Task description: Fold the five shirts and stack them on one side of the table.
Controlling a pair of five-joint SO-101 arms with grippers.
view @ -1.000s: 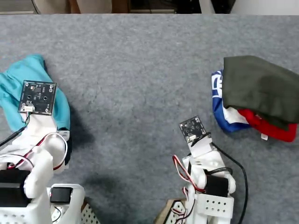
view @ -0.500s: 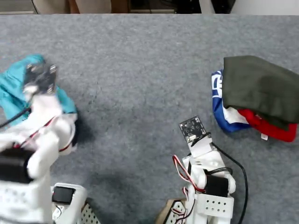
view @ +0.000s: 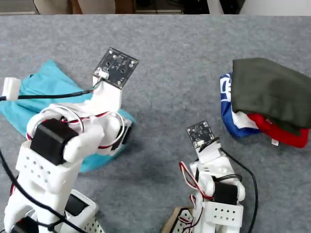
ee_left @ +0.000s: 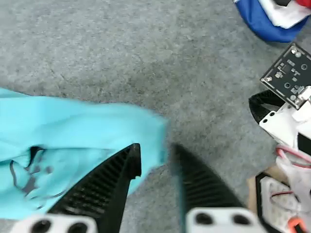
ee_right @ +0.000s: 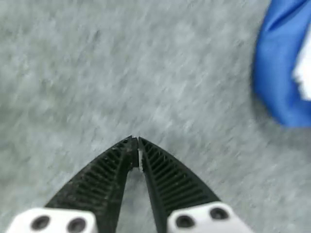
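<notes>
A teal shirt [view: 46, 85] lies spread at the table's left, partly under my left arm [view: 104, 104]. In the left wrist view my left gripper [ee_left: 155, 155] is opening above the teal shirt's [ee_left: 73, 131] edge, and the cloth trails away from the fingers. At the right side a dark green shirt [view: 272, 90] tops a pile with a red shirt [view: 284, 136] and a blue and white shirt [view: 229, 119] beneath it. My right gripper [ee_right: 136, 142] is shut on nothing above bare grey table, with the blue shirt [ee_right: 279, 82] off to one side.
The grey felt table [view: 170, 73] has free room in the middle and along the far edge. My right arm [view: 209, 155] stands at the near edge, close to the pile. The left wrist view also catches the right arm [ee_left: 286, 111] and the blue shirt [ee_left: 265, 22].
My left arm has swung right toward the table's middle, pulling the teal shirt with it, and the shirt now lies spread wider. The right arm and the pile have not moved.
</notes>
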